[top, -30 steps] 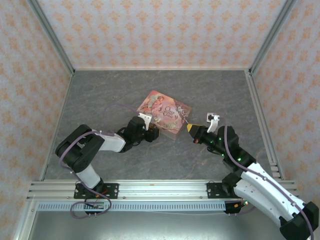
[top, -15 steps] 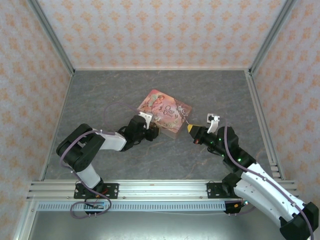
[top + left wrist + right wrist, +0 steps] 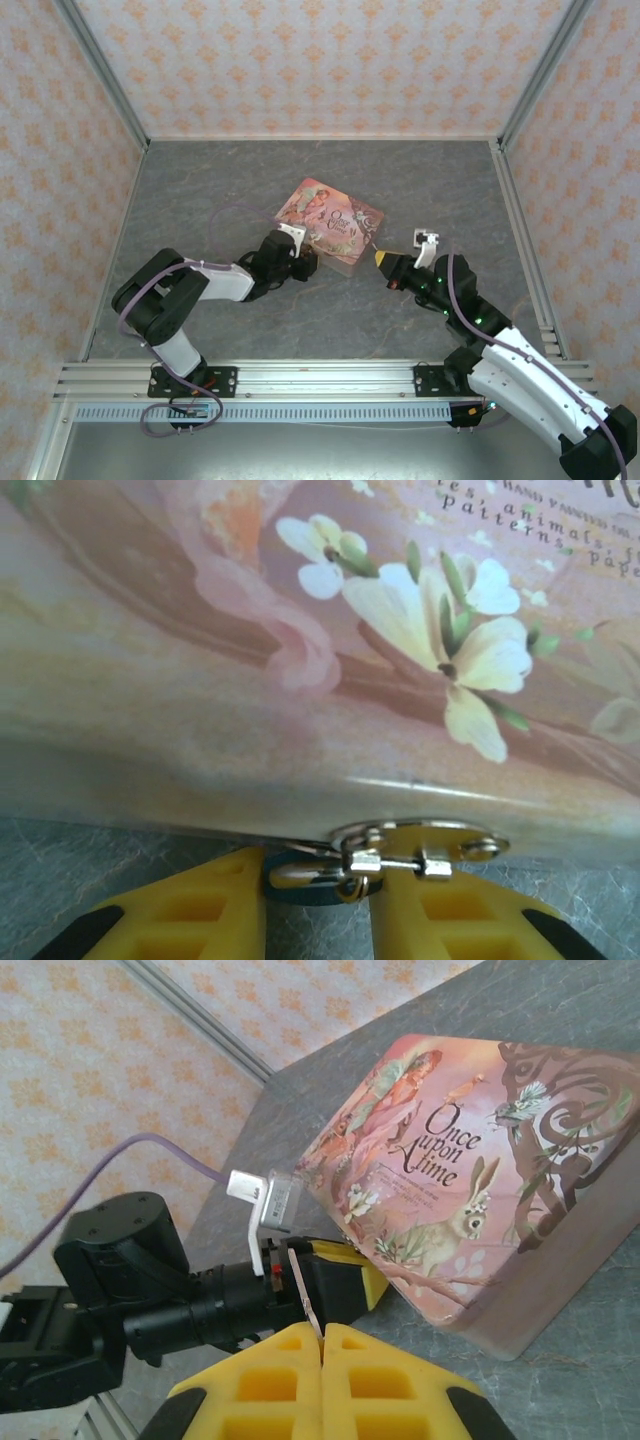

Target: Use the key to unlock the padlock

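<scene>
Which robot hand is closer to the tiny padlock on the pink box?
Left. The left gripper has the padlock between its fingers, at the box's front edge. The right gripper is off to the side, apart from the padlock, pinching the key.

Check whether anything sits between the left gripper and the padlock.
Nothing visible does. The padlock hangs from the hasp on the tin, directly between the yellow fingers of the left gripper, with no other object in that gap.
</scene>
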Available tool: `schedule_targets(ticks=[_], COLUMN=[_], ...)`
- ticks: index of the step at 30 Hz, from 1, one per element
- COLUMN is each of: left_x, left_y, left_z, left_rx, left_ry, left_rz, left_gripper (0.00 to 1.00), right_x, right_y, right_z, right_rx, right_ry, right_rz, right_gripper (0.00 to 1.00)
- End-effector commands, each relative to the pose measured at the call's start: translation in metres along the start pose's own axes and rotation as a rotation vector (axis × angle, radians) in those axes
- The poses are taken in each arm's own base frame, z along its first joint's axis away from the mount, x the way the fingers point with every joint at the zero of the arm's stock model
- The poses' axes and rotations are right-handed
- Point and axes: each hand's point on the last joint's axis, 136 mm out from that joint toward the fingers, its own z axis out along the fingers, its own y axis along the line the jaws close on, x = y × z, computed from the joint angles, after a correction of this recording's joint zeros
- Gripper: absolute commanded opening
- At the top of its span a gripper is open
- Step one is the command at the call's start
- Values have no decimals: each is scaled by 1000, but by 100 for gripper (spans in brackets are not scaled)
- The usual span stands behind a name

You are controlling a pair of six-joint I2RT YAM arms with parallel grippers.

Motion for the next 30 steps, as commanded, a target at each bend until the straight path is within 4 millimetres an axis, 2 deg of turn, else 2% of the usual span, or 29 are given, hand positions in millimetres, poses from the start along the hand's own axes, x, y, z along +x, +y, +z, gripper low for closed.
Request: schedule_targets(ticks=[1,10,20,30], left_x=[-20,-31,-46,-62], left_y=[-19,-47,-77,-103], left_z=[-10,-21,-28,-36], left_rx=[9,49,96,155], left_ry=[-27,32,84,95], left_rz=[-85,-369,-598,-725], left_gripper=[27,16,14,13], right_x=[10,31,41,50], right_y=[1,0,-5,-12], right_z=[1,7,12,24], right_rx=[-39,-152,-182,-179], right_ry=[17,4,-10,19], right_rz=[-54,-166,-246,-303], right_gripper=[0,0,0,0])
